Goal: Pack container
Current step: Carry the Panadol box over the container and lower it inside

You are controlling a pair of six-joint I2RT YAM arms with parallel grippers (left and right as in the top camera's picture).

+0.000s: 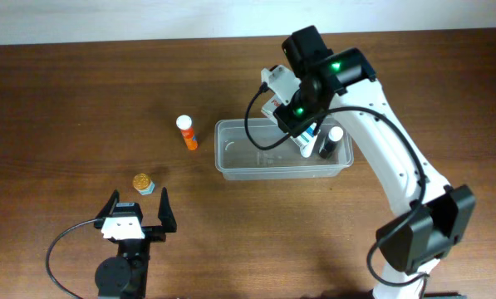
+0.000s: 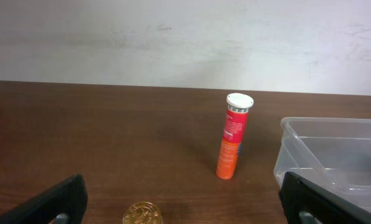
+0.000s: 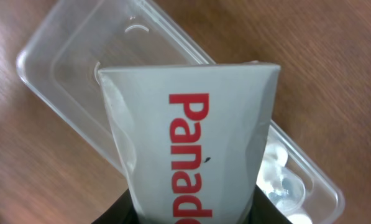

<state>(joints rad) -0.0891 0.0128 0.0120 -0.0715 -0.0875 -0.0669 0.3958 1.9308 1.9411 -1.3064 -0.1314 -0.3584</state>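
Where the container (image 1: 256, 156) sits: on the table (image 1: 65, 100), right of centre, long side running left to right, open top up.
Container, make: clear plastic tub with rounded corners and a rim; left half bare inside.
Right gripper (image 3: 188, 218): pinching a box (image 3: 188, 124) between its two dark fingers, near the box's upper end.
Box: pale grey card with red lettering that begins "Panad"; the rest is cut off by the frame edge.
Box, position: over the container's right half in the overhead view; the tub shows behind it in the right wrist view. Whether it touches the tub floor cannot be told.
Bottle (image 1: 331, 143): dark body, white cap, at the container's right end, just beside the right gripper.
Left gripper (image 1: 138, 201): spread wide, nothing between its fingers (image 2: 48, 202); near the front edge at the left, well apart from the container.
Tube (image 2: 233, 137): orange with a white cap, upright on the table, left of the container and not touching it.
Jar (image 1: 142, 183): small, gold top, on the table just ahead of the left gripper, between it and the tube.
Table, surface: dark brown wood grain.
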